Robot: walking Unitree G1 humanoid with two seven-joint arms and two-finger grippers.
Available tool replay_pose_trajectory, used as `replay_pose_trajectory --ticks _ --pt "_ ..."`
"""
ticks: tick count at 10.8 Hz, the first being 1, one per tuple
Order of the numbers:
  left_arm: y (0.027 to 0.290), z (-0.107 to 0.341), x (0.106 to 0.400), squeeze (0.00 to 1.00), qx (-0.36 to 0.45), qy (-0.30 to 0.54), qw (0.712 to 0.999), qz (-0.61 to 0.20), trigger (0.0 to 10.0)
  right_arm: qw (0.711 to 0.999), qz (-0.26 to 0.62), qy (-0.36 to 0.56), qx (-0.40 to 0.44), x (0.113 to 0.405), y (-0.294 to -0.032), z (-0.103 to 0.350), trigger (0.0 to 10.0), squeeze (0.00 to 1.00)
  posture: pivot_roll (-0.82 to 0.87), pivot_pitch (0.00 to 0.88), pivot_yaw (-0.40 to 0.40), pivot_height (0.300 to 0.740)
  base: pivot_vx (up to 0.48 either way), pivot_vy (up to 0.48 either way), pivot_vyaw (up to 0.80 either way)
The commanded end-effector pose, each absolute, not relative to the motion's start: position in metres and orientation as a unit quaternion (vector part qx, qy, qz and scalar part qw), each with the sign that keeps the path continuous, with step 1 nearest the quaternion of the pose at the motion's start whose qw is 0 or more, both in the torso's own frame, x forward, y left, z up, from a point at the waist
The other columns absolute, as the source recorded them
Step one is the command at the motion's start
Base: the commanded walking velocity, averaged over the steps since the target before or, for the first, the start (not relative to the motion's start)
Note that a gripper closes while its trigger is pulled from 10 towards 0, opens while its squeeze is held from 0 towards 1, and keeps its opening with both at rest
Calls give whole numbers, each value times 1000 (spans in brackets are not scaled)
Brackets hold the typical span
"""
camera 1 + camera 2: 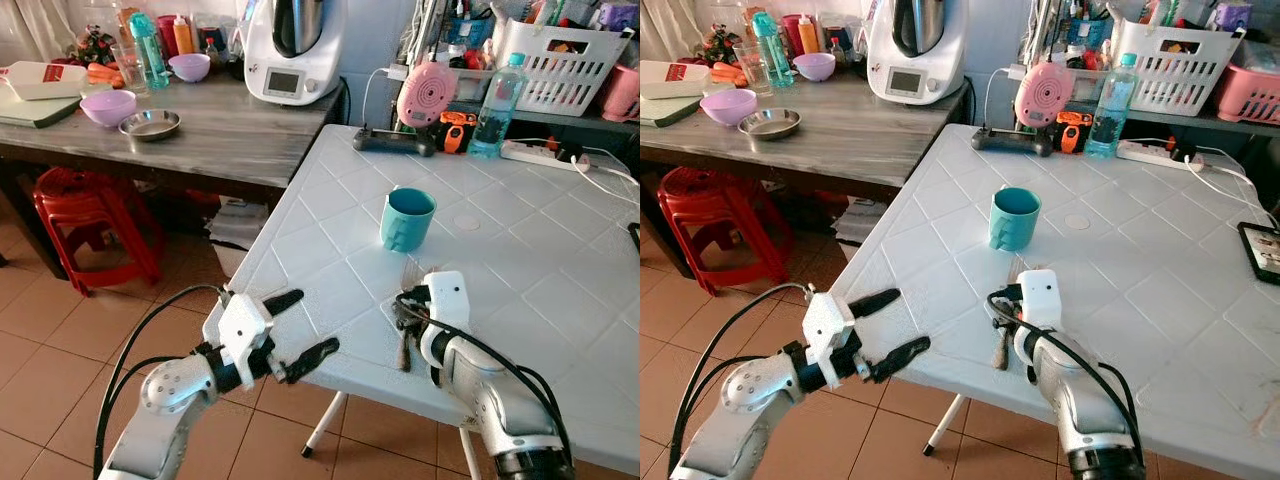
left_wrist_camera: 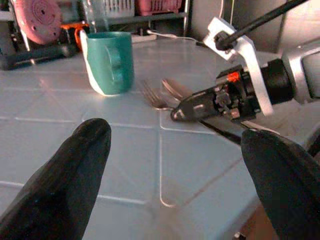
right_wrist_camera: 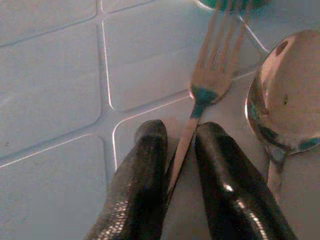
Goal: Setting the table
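Observation:
A teal mug (image 1: 407, 218) stands on the white plastic table (image 1: 540, 260). Just in front of it a fork (image 3: 210, 85) and a spoon (image 3: 285, 95) lie side by side, heads toward the mug. My right gripper (image 3: 177, 132) rests low on the table with its two fingers slightly open at the fork's handle; the spoon lies free beside it. My left gripper (image 1: 315, 322) hangs open at the table's front left edge, holding nothing, and looks across the tabletop at the mug (image 2: 107, 62) and the right gripper's fingers (image 2: 200, 107).
A water bottle (image 1: 495, 105), a pink speaker (image 1: 427, 93), a black controller (image 1: 393, 143) and a power strip (image 1: 540, 155) line the table's far side. A phone (image 1: 1265, 250) lies at the right. The wooden counter (image 1: 220, 130) holds bowls and an appliance (image 1: 293, 50). A red stool (image 1: 90, 220) stands below.

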State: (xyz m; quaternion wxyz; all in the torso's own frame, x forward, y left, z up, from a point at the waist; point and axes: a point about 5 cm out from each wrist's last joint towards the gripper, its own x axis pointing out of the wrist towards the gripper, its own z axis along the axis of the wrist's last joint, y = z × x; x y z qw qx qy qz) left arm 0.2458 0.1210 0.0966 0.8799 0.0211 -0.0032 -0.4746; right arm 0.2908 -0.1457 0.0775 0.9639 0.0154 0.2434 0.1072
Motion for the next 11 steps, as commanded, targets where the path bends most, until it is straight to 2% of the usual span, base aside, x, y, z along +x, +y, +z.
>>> replay_pose_trajectory --ticks 1,5,8,11 --pt "123 94 245 0 20 6 877 -480 10000 950 101 294 10 284 -149 57 0 0 61 6 0 740 0 0 0" --pt "122 94 245 0 20 8 875 -484 10000 953 102 284 28 288 -144 57 0 0 59 5 4 740 0 0 0" --pt "119 95 246 0 25 5 873 -487 10000 958 109 259 56 300 -126 68 0 0 59 3 8 740 0 0 0" --pt "118 95 245 0 25 5 873 -487 10000 957 121 256 69 297 -115 68 0 0 56 6 7 740 0 0 0"
